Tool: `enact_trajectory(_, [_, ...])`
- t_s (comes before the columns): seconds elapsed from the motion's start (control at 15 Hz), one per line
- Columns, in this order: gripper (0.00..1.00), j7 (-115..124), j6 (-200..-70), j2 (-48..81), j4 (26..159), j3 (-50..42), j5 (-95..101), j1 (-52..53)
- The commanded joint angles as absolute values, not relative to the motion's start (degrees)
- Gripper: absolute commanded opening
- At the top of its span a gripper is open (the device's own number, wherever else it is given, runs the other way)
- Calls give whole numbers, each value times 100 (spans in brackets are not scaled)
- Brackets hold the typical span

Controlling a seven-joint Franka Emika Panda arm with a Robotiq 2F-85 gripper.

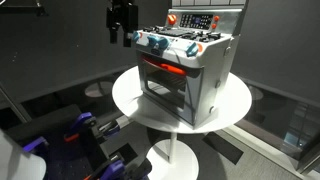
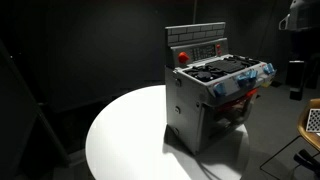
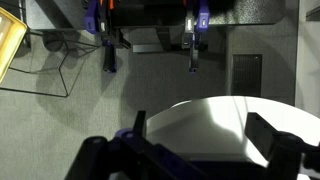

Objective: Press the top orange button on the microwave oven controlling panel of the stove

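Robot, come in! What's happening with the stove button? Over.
Claw open, high beside the toy stove. Top orange button not touched. Nothing between them.

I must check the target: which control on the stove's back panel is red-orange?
The round button at the end of the back panel, left in an exterior view; the controls beside it look dark.

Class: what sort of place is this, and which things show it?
Probably a robot lab, not a real kitchen: a toy stove stands on a round white table, dark curtains hang behind, and a pincer hovers nearby.
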State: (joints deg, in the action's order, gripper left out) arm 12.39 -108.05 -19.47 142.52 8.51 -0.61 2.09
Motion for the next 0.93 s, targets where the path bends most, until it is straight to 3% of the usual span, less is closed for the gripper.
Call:
enact_trajectory(0.0, [100,1255,-10790,-1943,14234,787,-42,274])
enact_trajectory(0.87, [100,1413,-11246,-1599,13356,780,92,187])
